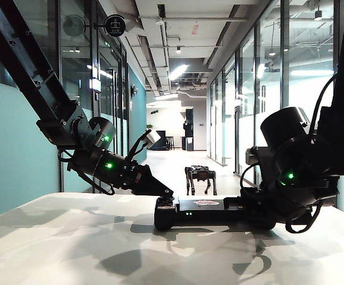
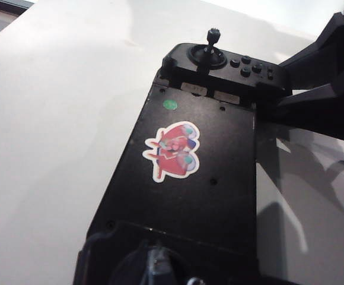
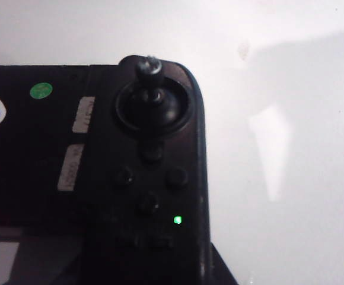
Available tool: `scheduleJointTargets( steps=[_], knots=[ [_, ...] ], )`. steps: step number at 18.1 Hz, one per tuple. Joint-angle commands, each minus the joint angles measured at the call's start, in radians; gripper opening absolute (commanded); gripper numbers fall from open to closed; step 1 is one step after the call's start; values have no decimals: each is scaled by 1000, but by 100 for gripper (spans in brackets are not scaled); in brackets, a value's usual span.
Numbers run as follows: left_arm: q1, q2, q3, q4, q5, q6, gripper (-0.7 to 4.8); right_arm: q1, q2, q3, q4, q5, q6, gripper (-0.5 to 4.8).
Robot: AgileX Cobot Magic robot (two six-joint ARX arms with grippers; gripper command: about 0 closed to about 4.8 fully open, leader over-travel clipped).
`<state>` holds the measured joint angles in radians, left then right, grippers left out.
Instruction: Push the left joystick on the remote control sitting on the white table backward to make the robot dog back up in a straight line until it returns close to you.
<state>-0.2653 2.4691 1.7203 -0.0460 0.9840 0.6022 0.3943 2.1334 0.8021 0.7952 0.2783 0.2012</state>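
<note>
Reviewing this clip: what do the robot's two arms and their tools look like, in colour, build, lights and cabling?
Both arms are matte black with rounded joint housings and small green lights. The left arm has a pale grey wrist camera and a tapering black left tool. The right arm is bulkier in view, with looping black cables; its right tool reads as dark wedge shapes.

black jointed arms, green lights, cables

View from my remote station: a corridor floor [image 1: 178, 163] between glass partitions [image 1: 267, 89] at right and a teal wall [image 1: 18, 148] at left, with a round sign [image 1: 114, 25] and ceiling light [image 1: 178, 71] overhead and a dark cabinet [image 1: 188, 133] at the far end.
</note>
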Motion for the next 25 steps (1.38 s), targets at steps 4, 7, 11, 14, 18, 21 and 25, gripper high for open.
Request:
scheduleJointTargets(
  steps=[4, 7, 11, 14, 18, 21, 25],
  knots=[
    [-2, -3, -3, -27, 0, 4, -6, 0, -5, 5, 32, 12, 9, 144],
    [-2, -3, -3, -27, 0, 5, -6, 0, -5, 5, 32, 12, 9, 144],
    [-2, -3, -3, -27, 0, 4, -6, 0, -5, 5, 32, 12, 9, 144],
    [-2, -3, -3, -27, 0, 4, -6, 0, -5, 5, 32, 12, 9, 144],
    [-2, -3, -3, -27, 0, 4, -6, 0, -5, 5, 32, 12, 9, 144],
    [-2, -3, -3, -2, -75, -11, -6, 0, -5, 5, 32, 12, 9, 144],
    [-2, -7, -2, 52, -180, -63, -6, 0, -5, 5, 32, 12, 9, 144]
  ],
)
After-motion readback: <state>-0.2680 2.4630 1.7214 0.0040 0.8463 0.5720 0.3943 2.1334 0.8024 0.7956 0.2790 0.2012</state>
